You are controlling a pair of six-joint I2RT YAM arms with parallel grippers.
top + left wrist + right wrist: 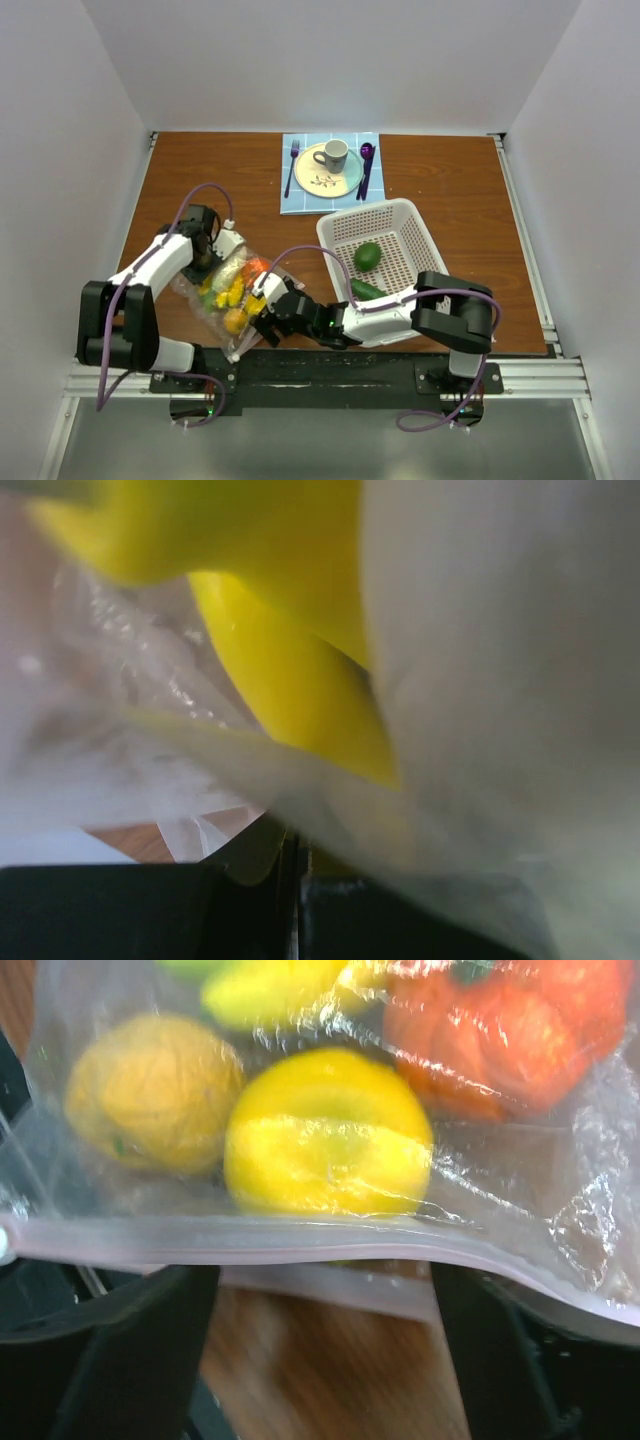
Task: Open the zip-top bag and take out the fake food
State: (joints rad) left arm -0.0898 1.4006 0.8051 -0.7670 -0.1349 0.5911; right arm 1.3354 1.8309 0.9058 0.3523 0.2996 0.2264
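Clear, crinkly and lying on the wooden tabletop [470,190] at lower left of the top view: the zip-top bag [190,288], enclosing yellow and orange-red fake food [328,1135]. Pinching the bag's film at its upper edge with the left claw [214,260], fingers pressed together. Spreading the right claw [325,1360] wide at the bag's lower right corner, the pinkish zip strip [300,1250] crossing between its fingers. Lying apart in the white basket [400,212], right of the bag: two green pieces [367,256].
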